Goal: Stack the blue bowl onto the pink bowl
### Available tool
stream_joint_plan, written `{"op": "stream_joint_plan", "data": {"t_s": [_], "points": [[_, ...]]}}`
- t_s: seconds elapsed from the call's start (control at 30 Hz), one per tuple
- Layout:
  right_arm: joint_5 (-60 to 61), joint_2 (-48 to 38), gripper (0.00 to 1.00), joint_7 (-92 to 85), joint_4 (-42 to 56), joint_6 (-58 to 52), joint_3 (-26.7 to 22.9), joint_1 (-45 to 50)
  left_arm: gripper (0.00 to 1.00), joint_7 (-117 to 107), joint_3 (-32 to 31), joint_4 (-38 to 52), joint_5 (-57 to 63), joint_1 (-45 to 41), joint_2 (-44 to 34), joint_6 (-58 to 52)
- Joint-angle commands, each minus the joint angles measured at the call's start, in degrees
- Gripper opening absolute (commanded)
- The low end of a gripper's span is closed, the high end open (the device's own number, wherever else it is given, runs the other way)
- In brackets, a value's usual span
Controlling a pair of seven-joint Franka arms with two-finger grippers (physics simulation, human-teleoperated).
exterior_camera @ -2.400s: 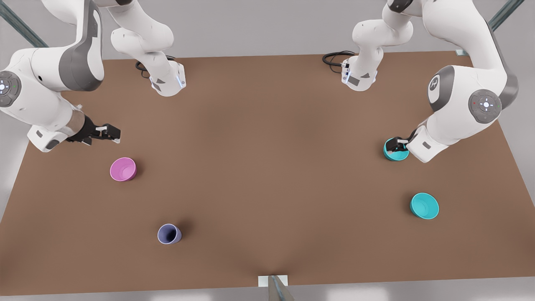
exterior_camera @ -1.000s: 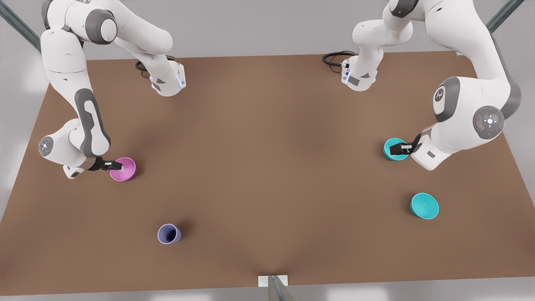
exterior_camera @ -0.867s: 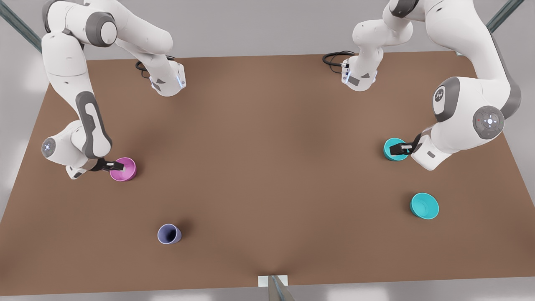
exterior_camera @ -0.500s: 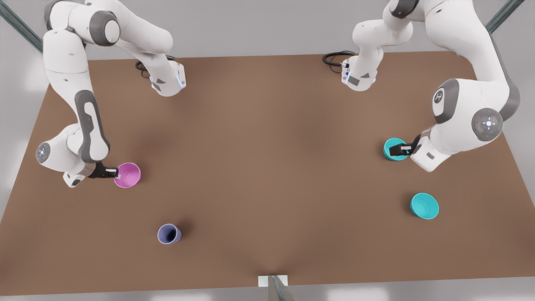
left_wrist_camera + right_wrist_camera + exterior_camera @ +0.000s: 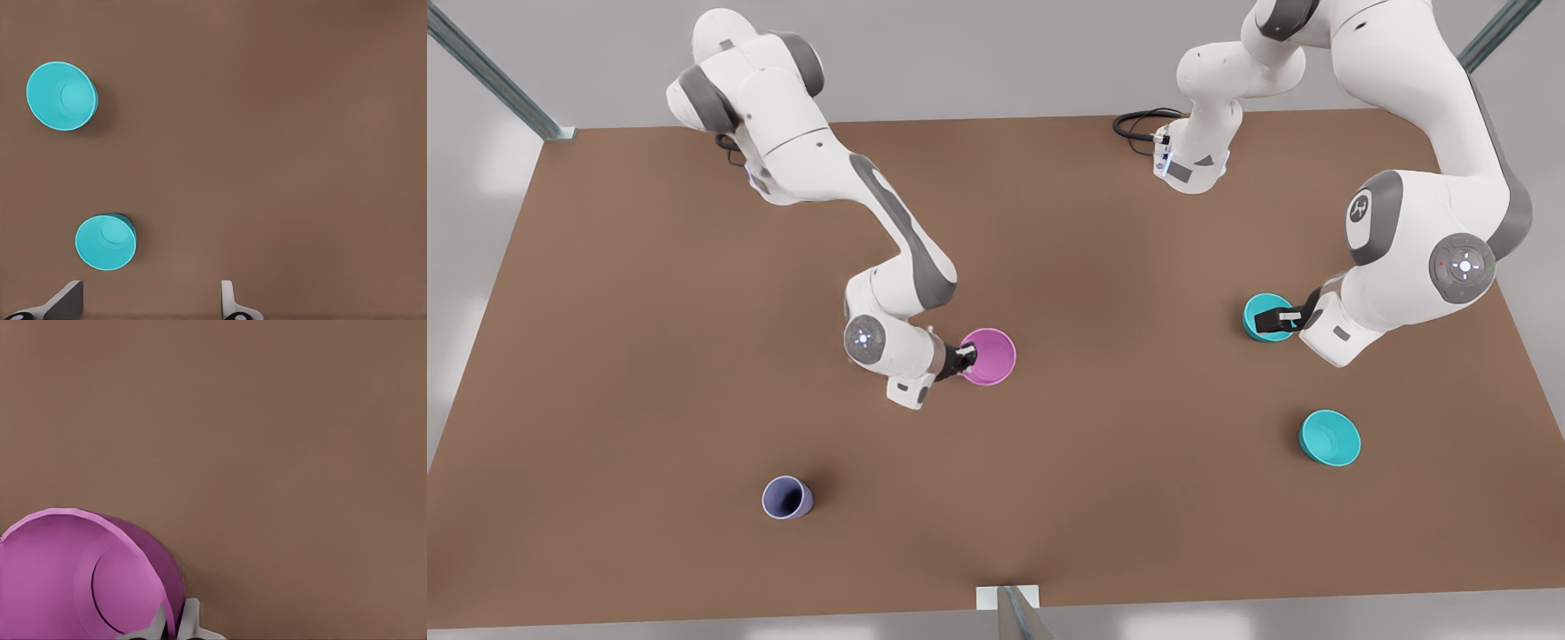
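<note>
Blue bowl (image 5: pixel 1264 320) sits on the brown table (image 5: pixel 1103 498) at the right of the front view, right of centre height, with the left gripper (image 5: pixel 1282 316) over its rim there. In the left wrist view that gripper's fingers (image 5: pixel 67 300) stand apart with bare table between them, and the blue bowl (image 5: pixel 105 241) lies just beside one of them. The pink bowl (image 5: pixel 989 356) is near the middle of the front view, its rim pinched by the right gripper (image 5: pixel 966 357), one finger (image 5: pixel 191 618) outside the wall and one inside. A wider turquoise bowl (image 5: pixel 1329 437) lies at lower right, and a lavender cup (image 5: pixel 787 497) at lower left.
</note>
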Motion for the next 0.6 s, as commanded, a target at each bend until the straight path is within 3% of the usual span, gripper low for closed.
{"op": "stream_joint_plan", "data": {"t_s": [0.0,0.23,0.3,0.33,0.4,0.47,0.57], "points": [[0.31,4.8,0.21,65.91,4.86,3.92,-0.02,2.42,1.0,-0.34,-0.02,0.01,-0.35,-0.02,-0.07,0.0],[-0.3,11.92,0.22,67.41,8.82,7.17,-0.2,4.36,1.0,0.19,0.42,0.28,4.83,1.39,1.07,0.09],[-0.3,12.45,1.0,67.5,8.73,8.23,-0.29,4.97,1.0,2.46,1.47,-0.86,4.48,4.02,1.78,0.18],[-0.21,12.45,1.0,67.58,8.64,8.32,-0.29,4.97,1.0,8.7,4.63,-3.32,3.78,4.46,1.6,2.63],[-0.3,11.14,1.0,67.58,8.73,8.23,-0.81,5.06,1.0,26.8,11.49,-15.01,-2.1,7.1,1.69,20.02],[-0.48,6.13,1.0,67.32,8.38,6.91,-4.76,4.97,1.0,36.04,14.04,-23.8,-5.27,8.51,2.74,31.2],[-0.65,0.07,1.0,57.52,8.82,-5.8,-12.22,3.74,1.0,46.76,17.81,-31.71,-7.3,9.39,2.83,31.9]]}}
